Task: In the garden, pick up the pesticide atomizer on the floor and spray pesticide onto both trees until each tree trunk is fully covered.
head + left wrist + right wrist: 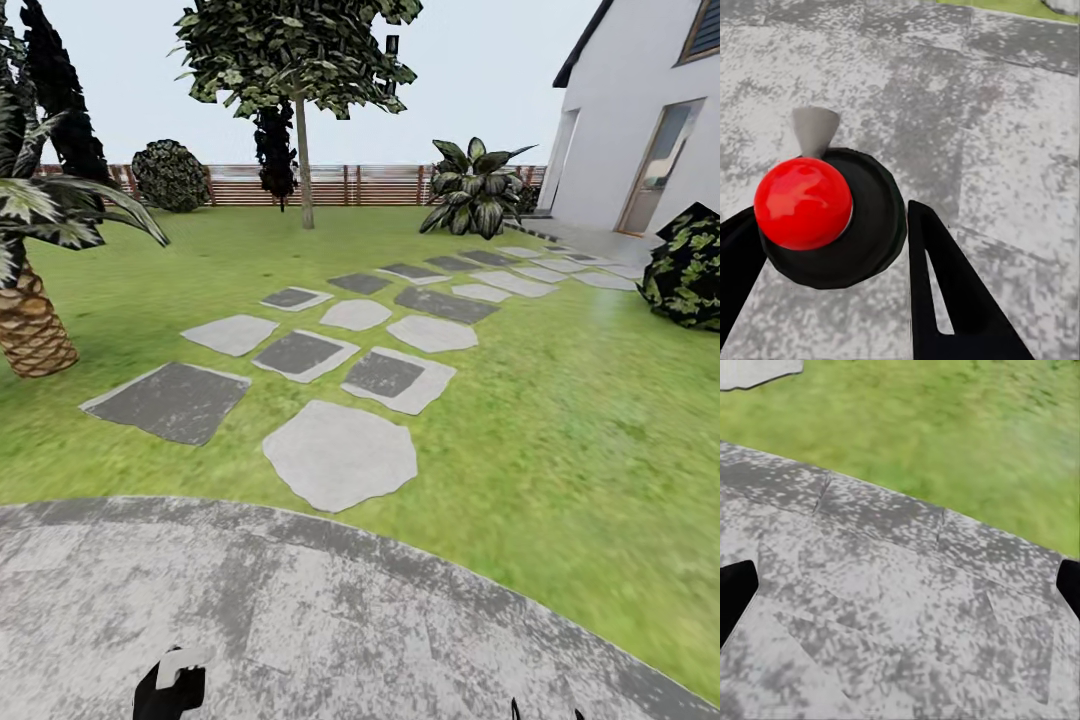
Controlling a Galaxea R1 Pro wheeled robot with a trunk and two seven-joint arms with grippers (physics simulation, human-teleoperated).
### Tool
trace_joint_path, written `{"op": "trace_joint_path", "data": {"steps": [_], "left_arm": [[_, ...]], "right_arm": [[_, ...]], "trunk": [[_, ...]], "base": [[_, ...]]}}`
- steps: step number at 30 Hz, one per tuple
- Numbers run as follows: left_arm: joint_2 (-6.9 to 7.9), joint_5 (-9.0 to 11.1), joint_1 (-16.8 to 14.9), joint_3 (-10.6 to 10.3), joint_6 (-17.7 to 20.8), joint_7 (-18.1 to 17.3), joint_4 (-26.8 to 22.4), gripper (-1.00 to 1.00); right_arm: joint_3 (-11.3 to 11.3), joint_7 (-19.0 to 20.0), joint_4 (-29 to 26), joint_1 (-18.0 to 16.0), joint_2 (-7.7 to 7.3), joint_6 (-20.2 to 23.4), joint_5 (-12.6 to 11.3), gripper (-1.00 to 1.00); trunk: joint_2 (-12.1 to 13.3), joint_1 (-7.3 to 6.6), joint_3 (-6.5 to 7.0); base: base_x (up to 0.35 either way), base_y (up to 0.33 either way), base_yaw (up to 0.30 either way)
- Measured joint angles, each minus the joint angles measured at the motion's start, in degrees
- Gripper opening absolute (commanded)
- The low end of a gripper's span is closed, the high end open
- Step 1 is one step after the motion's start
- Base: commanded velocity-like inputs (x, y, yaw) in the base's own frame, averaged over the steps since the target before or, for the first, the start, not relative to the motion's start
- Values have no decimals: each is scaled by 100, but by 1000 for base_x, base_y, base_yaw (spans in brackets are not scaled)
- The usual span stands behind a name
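Grey mottled paving [330,610] spreads under the robot, its curved edge meeting the lawn [560,420] of the garden, where a trail of pale and dark stepping stones [340,455] runs toward a white house [640,130]. A tree with a thin pale trunk [303,160] stands near the slatted wooden fence [340,185], with a scaly-trunked palm [35,325] at the left and dark shrubs [690,265] at the right. In the left wrist view the left gripper [832,255] has its two black fingers [952,300] on either side of the pesticide atomizer [832,217], a black round body topped with a glossy red ball and a pale grey nozzle; the fingers sit against its sides, pinching it above the paving. In the head view the atomizer's pale nozzle and dark body show at the bottom edge, left of centre. The right gripper [900,592] has its black fingertips [735,592] spread far apart at the two edges of its wrist view, with only paving and grass between them.
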Motion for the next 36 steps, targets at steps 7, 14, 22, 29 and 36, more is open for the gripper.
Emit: {"op": "trace_joint_path", "data": {"steps": [7,14,22,29,36], "left_arm": [[5,0,1,0,-11,-1,-4,-100],[7,2,4,0,-17,-7,-5,-100],[7,4,7,1,-20,-5,-6,-100],[7,4,7,1,-22,0,-6,-100],[7,1,7,0,-20,0,-6,-100]], "right_arm": [[1,0,0,0,0,2,0,100],[1,0,0,0,0,2,0,100],[0,0,0,0,0,3,0,100],[0,0,0,0,0,3,0,100],[0,0,0,0,0,3,0,100]], "trunk": [[0,0,0],[0,0,0],[0,0,0],[0,0,0],[0,0,0]], "base": [[338,0,0],[339,0,0],[339,0,0],[339,0,0],[339,0,0]]}}
